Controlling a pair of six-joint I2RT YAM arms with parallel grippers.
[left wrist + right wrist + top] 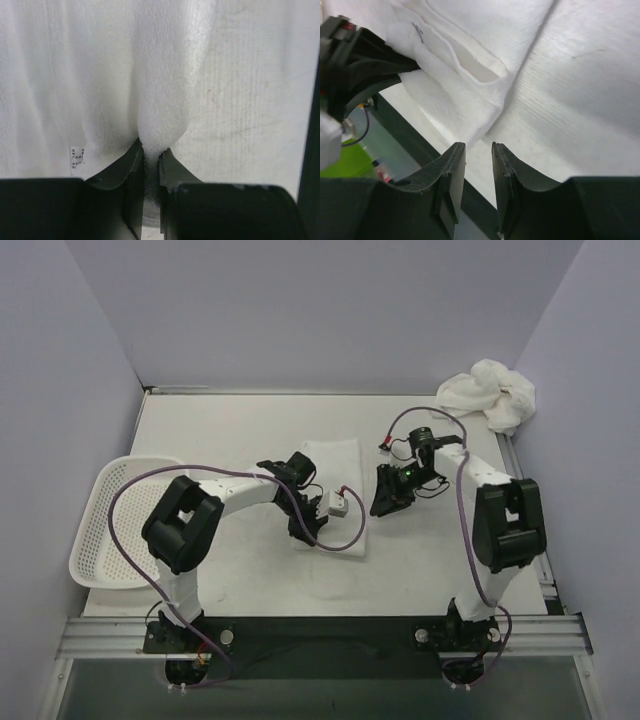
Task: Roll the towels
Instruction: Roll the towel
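A white towel (335,465) lies flat in the middle of the table. My left gripper (305,530) is at its near left corner and is shut on a pinched-up ridge of the towel (160,100); the cloth runs down between the fingertips (151,152). A small label (77,159) shows on the towel to the left. My right gripper (383,502) is just right of the towel's right edge. In the right wrist view its jaws (479,150) stand a little apart and empty above the bare table, close to the towel's corner (465,55). The left gripper (365,65) shows there too.
A crumpled pile of white towels (490,392) lies at the back right corner. A white mesh basket (110,525) stands at the left edge. Purple walls close in the table on three sides, and a metal rail (320,635) runs along the near edge.
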